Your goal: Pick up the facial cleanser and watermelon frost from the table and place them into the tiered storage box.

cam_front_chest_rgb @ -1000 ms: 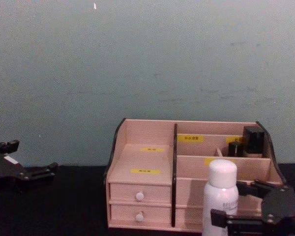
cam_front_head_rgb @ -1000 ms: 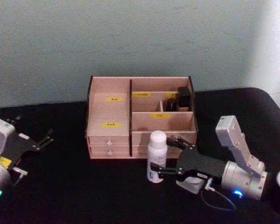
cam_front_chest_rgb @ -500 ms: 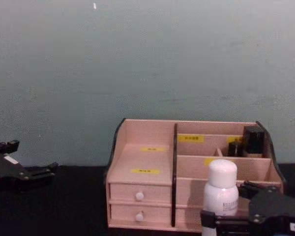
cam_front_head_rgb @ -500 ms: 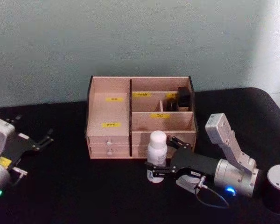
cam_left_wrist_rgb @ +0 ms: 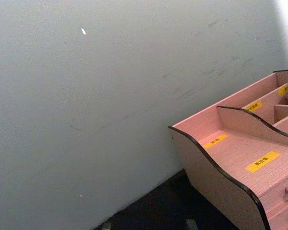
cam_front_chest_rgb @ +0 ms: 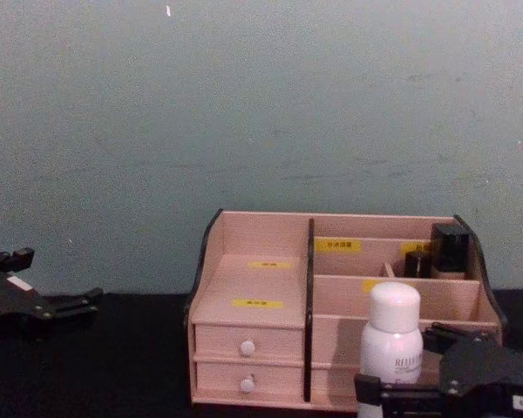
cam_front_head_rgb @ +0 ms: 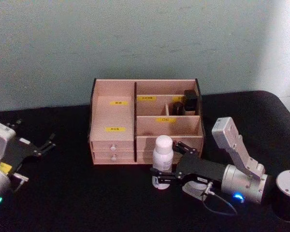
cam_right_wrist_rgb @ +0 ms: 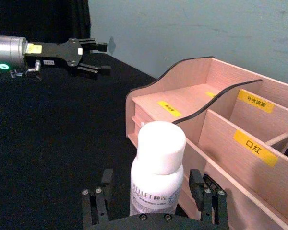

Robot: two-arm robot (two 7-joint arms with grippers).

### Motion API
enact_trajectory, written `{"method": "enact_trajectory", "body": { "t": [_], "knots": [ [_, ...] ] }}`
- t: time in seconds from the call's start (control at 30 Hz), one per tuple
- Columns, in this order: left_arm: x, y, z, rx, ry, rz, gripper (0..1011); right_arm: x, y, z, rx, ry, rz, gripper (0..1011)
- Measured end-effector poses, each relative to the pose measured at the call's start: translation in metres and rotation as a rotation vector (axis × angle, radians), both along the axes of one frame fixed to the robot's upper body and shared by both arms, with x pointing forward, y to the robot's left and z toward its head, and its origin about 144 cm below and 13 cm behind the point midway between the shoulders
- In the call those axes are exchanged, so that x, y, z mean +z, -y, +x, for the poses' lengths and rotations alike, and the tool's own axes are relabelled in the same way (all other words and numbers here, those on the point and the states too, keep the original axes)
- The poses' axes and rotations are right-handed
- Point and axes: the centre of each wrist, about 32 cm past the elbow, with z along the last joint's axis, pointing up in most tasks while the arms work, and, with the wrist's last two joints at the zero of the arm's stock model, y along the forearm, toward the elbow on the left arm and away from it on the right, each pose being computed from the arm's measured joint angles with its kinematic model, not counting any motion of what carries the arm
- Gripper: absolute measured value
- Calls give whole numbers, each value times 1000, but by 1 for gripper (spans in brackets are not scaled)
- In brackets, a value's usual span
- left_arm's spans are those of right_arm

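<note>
Right gripper (cam_front_chest_rgb: 401, 361) straddles the facial cleanser (cam_front_chest_rgb: 393, 335) before the tiered storage box (cam_front_chest_rgb: 253, 326)

The facial cleanser (cam_front_head_rgb: 163, 153) is white with small dark lettering low on its side; the tiered storage box (cam_front_head_rgb: 117, 118) is pale pink wood with dark edges, yellow labels and white drawer knobs; two small black containers (cam_front_head_rgb: 186, 102) sit in it; the table (cam_front_head_rgb: 87, 193) is black; the wall (cam_front_head_rgb: 135, 38) is dull blue-green; the right end effector (cam_front_head_rgb: 176, 162) is black on a silver-grey wrist with a blue light; the left end effector (cam_front_head_rgb: 43, 142) is black, its wrist showing a green light.
</note>
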Motion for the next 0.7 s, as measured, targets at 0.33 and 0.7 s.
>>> {"method": "enact_trajectory", "body": {
  "t": [0.33,0.7],
  "knots": [
    [0,0,0,0,0,0,1001,0,0,0,0,2,0,943],
    [0,0,0,0,0,0,1001,0,1,0,1,4,1,630]
  ]
}}
